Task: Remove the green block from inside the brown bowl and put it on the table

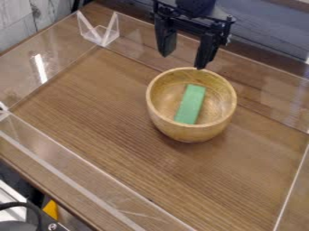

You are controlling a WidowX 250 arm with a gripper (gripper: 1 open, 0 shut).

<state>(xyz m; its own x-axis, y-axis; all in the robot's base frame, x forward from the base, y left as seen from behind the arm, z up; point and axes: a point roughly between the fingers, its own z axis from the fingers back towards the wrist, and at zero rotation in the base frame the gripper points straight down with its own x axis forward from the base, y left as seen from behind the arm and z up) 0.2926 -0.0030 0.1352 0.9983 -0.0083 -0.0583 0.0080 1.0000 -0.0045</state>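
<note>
A bright green block (192,104) lies flat inside the light-brown wooden bowl (191,125), slanting along its hollow. The bowl rests on the dark wood-grain table (97,117), right of centre. My black gripper (187,50) hangs above the bowl's far rim, pointing down. Its two fingers are spread wide apart with nothing between them, and they touch neither bowl nor block.
Clear acrylic walls (36,72) run round the tabletop. A clear acrylic V-shaped piece (99,30) stands at the far left. The table's front edge drops off at the lower left, with cables below it.
</note>
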